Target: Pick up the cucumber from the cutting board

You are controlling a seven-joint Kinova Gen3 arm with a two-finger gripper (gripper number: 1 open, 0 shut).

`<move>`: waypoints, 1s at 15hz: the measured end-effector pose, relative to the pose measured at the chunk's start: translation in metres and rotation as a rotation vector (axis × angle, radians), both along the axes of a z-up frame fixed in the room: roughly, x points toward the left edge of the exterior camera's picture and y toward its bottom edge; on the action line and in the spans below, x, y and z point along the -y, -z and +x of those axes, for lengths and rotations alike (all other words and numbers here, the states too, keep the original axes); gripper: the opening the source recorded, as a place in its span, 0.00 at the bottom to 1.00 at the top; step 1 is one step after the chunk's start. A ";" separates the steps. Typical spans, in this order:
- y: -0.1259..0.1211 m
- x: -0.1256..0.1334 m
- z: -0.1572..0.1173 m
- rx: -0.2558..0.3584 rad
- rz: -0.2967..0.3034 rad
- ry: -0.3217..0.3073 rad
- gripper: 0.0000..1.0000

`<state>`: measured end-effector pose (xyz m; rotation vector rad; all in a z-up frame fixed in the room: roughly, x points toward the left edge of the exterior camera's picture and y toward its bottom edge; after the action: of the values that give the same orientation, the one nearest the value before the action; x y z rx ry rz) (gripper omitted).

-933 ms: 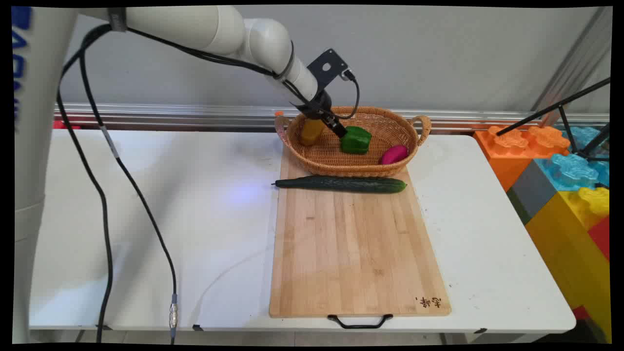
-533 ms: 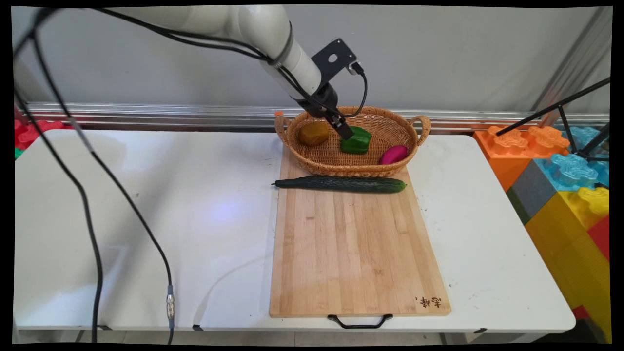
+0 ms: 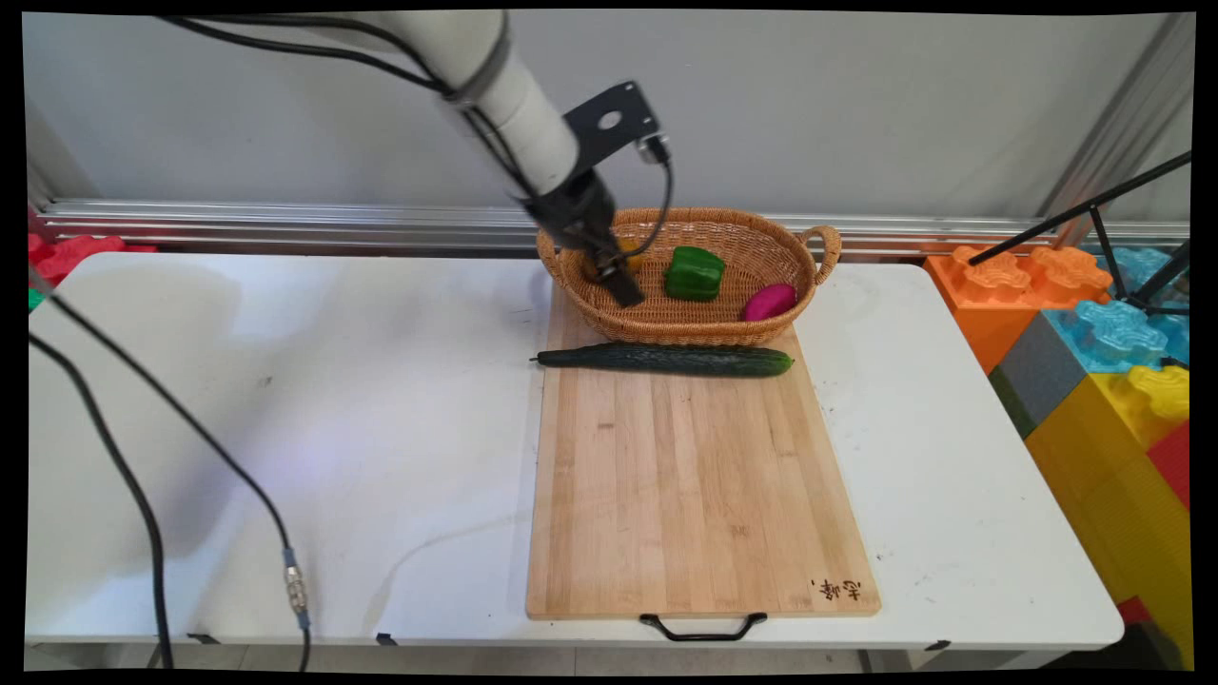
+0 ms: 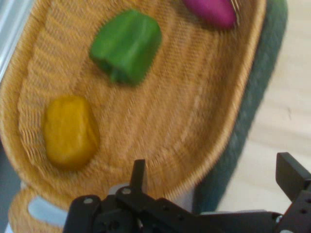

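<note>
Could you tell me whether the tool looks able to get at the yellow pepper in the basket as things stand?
Probably yes: the tool hangs open just over the basket, and the yellow pepper lies uncovered, apart from the green pepper.

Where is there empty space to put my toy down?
The cutting board is bare from the cucumber down to its handle. The white table left of the board has only cables. It's crowded in the basket: green pepper, yellow one, pink one.

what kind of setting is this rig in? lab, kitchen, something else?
Most likely a robotics lab or demo space, not a kitchen: a plain white table against a bare wall, giant toy building blocks stacked at the right, and a staged wicker basket of vegetables on a cutting board.
</note>
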<state>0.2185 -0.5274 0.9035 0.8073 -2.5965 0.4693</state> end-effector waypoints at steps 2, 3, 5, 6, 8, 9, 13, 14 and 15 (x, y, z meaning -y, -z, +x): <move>0.001 -0.015 0.013 0.027 0.025 0.021 1.00; 0.003 -0.019 0.018 0.035 0.035 0.028 1.00; 0.009 -0.027 0.027 0.046 0.049 0.038 1.00; 0.013 -0.031 0.032 0.049 0.055 0.045 1.00; 0.022 -0.035 0.039 0.051 0.063 0.057 1.00; 0.026 -0.037 0.041 0.051 0.065 0.061 1.00; 0.055 -0.037 0.051 0.041 0.068 0.072 1.00; 0.063 -0.035 0.052 0.036 0.064 0.073 1.00; 0.070 -0.034 0.053 0.033 0.061 0.074 1.00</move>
<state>0.2715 -0.4934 0.8333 0.7260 -2.6720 0.3871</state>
